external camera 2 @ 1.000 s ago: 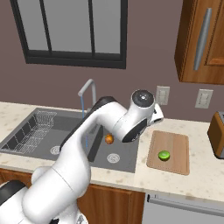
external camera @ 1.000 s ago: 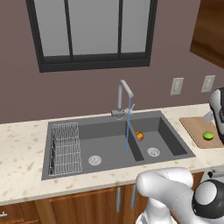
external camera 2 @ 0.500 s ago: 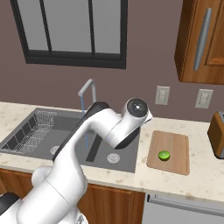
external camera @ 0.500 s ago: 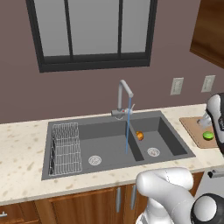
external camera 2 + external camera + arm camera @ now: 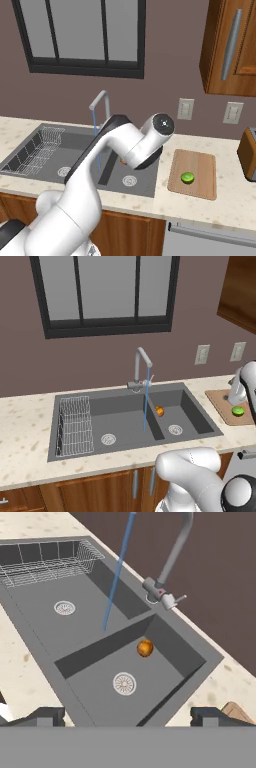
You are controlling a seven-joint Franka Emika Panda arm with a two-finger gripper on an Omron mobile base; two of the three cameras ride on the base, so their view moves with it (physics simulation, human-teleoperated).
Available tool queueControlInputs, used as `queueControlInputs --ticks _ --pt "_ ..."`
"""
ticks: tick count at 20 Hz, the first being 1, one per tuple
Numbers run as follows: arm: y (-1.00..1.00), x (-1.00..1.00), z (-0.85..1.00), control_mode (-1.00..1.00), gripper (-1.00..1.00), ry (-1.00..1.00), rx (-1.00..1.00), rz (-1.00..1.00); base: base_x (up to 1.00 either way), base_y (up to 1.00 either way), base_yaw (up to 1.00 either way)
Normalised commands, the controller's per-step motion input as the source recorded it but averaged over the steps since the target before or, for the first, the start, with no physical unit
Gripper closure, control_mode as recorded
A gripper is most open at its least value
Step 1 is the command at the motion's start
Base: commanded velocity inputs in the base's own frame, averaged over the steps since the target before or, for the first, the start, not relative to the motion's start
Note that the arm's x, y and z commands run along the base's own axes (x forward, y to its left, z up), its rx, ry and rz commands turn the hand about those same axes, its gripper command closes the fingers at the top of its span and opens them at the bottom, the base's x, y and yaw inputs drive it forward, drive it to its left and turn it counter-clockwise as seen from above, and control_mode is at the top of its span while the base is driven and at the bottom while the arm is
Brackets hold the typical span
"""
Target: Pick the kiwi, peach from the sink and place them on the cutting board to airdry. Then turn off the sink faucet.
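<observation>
The kiwi [image 5: 187, 177] lies on the cutting board [image 5: 201, 162], to the right of the sink [image 5: 45, 162]; it also shows as a green fruit [image 5: 238, 411] on the board [image 5: 222, 401] at the right edge. The peach [image 5: 145, 647] rests in the sink's right basin [image 5: 165, 677], close to the divider [image 5: 159, 411]. My gripper [image 5: 128, 717] hovers above that basin's front edge, open, with nothing between its fingertips [image 5: 47, 714]. The sink faucet [image 5: 142, 368] stands behind the divider, and a blue stream of water [image 5: 146, 401] runs from it into the left basin.
A wire rack [image 5: 75, 423] fills the left end of the sink. Each basin has a round drain [image 5: 124, 683]. My own arm [image 5: 135, 145] arches over the sink in the right base view. A brown appliance [image 5: 248, 152] stands right of the board.
My arm has drawn back a little from the cutting board toward the sink. The jaws stay wide. Kiwi and peach have not moved.
</observation>
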Motion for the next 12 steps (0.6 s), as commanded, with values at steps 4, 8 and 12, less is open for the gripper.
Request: queueControlInputs --ticks 4,8,12 --pt "0.3 0.0 0.0 -1.0 -1.0 0.03 0.0 0.1 0.0 0.0 0.0" --pt "0.38 0.02 -0.06 -1.0 -1.0 0.04 -0.02 0.07 0.0 0.0 0.0" --pt "0.29 0.03 -0.11 -1.0 -1.0 0.04 -0.01 0.05 0.0 0.0 0.0"
